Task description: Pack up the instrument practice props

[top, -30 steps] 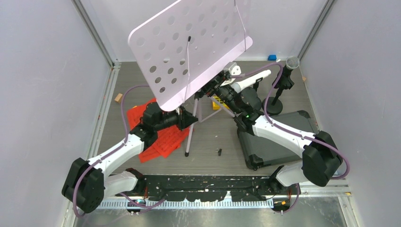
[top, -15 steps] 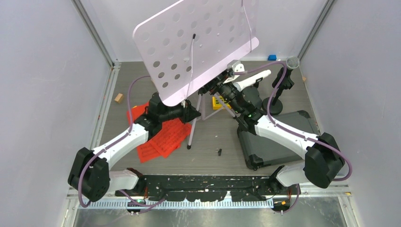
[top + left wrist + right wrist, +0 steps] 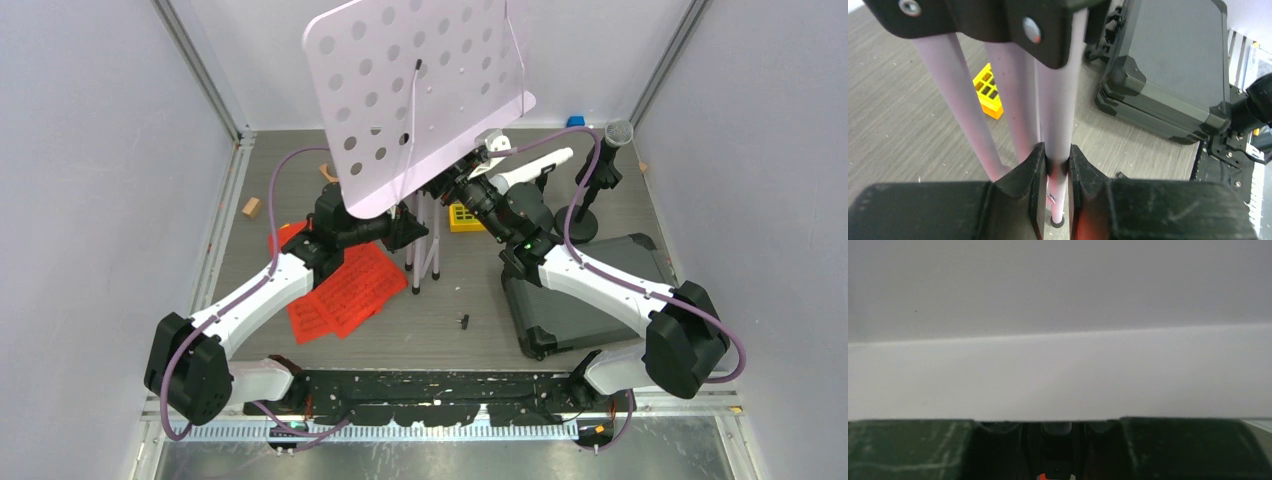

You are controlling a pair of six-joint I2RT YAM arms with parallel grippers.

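The pale lilac perforated music desk (image 3: 420,100) stands tilted over the middle of the floor, its tripod legs (image 3: 425,250) drawn close together. In the left wrist view my left gripper (image 3: 1057,160) is shut on one lilac leg (image 3: 1060,100), and two more legs stand just left of it. My right gripper (image 3: 452,186) sits under the desk's lower edge. Its wrist view is filled by the pale desk (image 3: 1058,375), which hides the fingertips. Red sheet-music pages (image 3: 340,295) lie under my left arm. The white microphone (image 3: 540,165) and the black grey-headed microphone (image 3: 618,133), on its round-based holder (image 3: 580,222), stand at the back right.
A dark rectangular hard case (image 3: 590,300) lies shut under my right forearm and also shows as the case (image 3: 1168,65) in the left wrist view. A yellow block (image 3: 462,215) sits by the legs. A small black piece (image 3: 464,321), a wooden block (image 3: 250,207) and a blue bit (image 3: 575,122) lie about.
The desk has swung more upright and shifted right. The outspread leg has come in against the others. My left gripper moved right and back with the leg in it.
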